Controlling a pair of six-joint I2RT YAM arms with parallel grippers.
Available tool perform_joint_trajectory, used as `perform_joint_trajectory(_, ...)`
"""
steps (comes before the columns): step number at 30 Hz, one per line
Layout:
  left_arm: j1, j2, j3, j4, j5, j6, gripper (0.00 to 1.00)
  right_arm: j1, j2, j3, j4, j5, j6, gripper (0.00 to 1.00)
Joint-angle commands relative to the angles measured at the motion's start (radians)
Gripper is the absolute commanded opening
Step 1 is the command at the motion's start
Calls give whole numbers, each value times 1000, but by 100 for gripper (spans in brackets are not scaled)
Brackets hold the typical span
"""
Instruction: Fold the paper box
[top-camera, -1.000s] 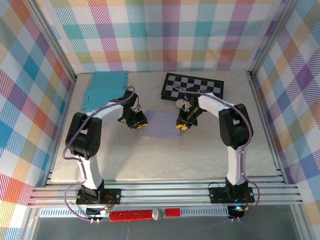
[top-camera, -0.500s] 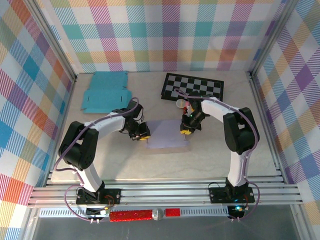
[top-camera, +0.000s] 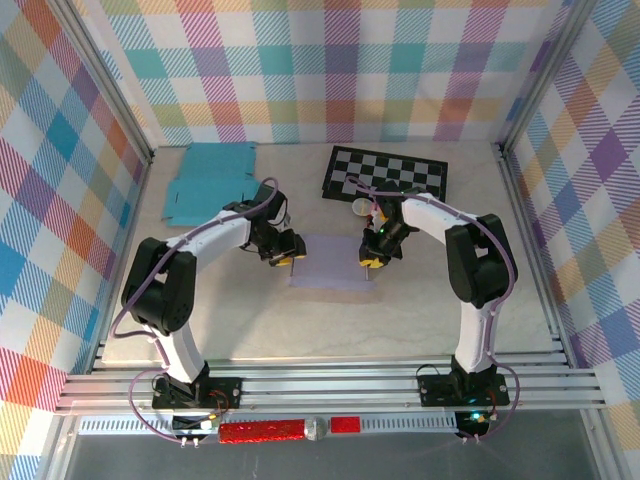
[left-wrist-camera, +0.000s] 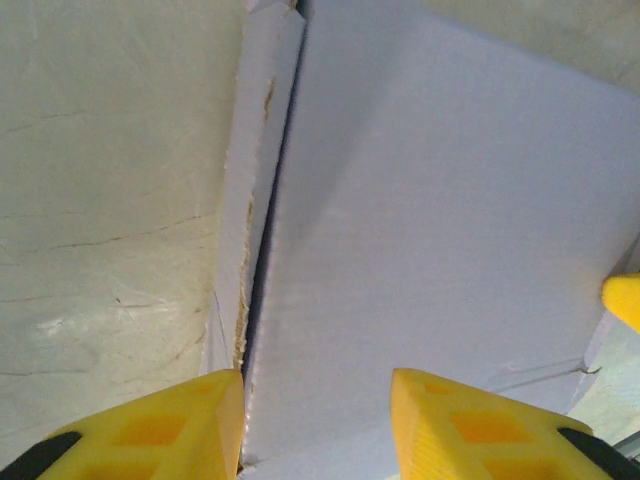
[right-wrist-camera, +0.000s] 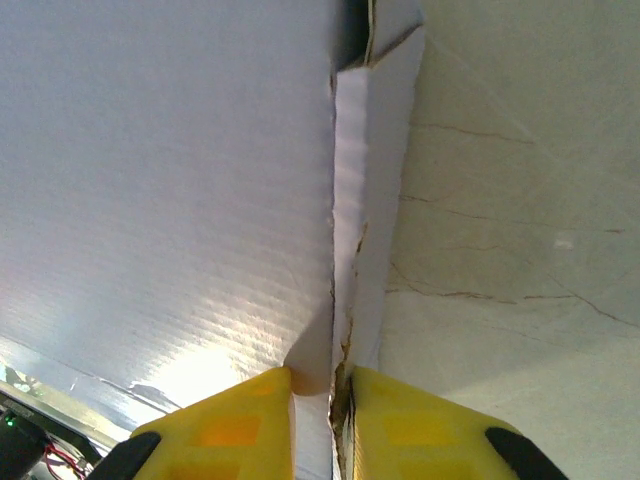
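Observation:
The lavender paper box lies mid-table between both arms. My left gripper is at its left end. In the left wrist view its yellow fingers stand apart over the box's broad panel, the gripper open, and the box's left wall rises just beside the left finger. My right gripper is at the box's right end. There the gripper is shut on the thin, frayed right wall of the box.
A flat teal box blank lies at the back left. A black-and-white checkered board lies at the back centre, with a small white round object just in front of it. Plaid walls close in the table.
My left gripper's jaws have come apart off the box's left wall, and it has shifted slightly toward the back. The box slid a little that way. The right gripper keeps its grip.

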Motion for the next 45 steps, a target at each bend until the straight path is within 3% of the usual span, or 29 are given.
perform_joint_trajectory(1,7,43,39,-30,39,27,42,0,42,12,-8,16,-19,19)
perform_joint_trajectory(8,14,79,100,-106,-90,70,42,0,45,27,-14,8,-16,20)
perform_joint_trajectory(12,22,92,100,-64,-65,72,41,0,44,36,-15,7,-14,21)
perform_joint_trajectory(20,19,140,103,-24,-30,66,30,-16,36,33,-6,-5,-7,26)
perform_joint_trajectory(22,18,146,101,-19,-29,64,27,-28,19,22,15,-13,-5,31)
perform_joint_trajectory(29,18,142,73,-12,-42,65,23,-117,-52,-91,228,-198,26,64)
perform_joint_trajectory(45,60,105,-49,66,2,35,14,-119,60,-84,373,-415,53,69)
